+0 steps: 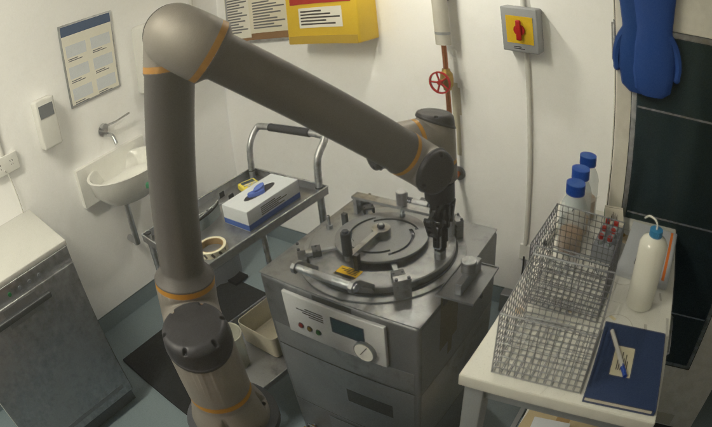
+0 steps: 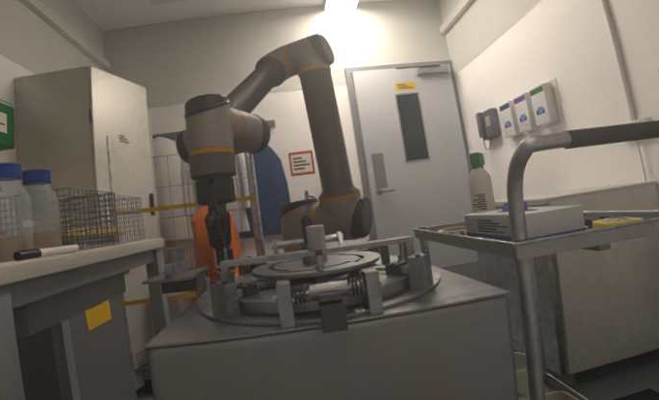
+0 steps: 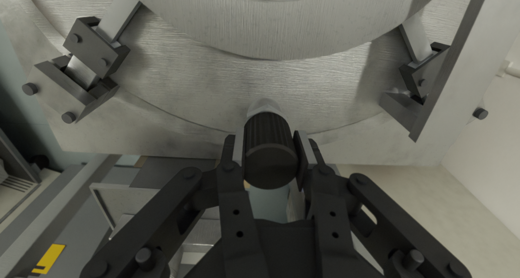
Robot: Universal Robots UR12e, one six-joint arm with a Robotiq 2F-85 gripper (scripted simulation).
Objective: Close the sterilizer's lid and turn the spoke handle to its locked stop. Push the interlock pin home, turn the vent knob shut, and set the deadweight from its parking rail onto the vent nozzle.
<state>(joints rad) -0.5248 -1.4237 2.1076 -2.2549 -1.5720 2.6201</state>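
The sterilizer's lid (image 1: 380,249) lies closed on the steel cabinet. The spoke handle (image 1: 369,237) lies flat on the central disc, pointing toward the front left. The black ribbed vent knob (image 3: 269,156) stands on the lid's right rim and is gripped by my gripper (image 3: 268,160), which reaches straight down onto it (image 1: 439,236). The grey deadweight (image 1: 470,268) stands on its parking rail at the cabinet's right front corner. I cannot make out the interlock pin for certain.
Behind the sterilizer a white wall carries a pipe with a red valve wheel (image 1: 440,81). A steel trolley (image 1: 242,212) stands to the left. To the right a white table holds wire baskets (image 1: 560,297), bottles and a blue notebook (image 1: 625,366). My arm arches over the lid from the front left.
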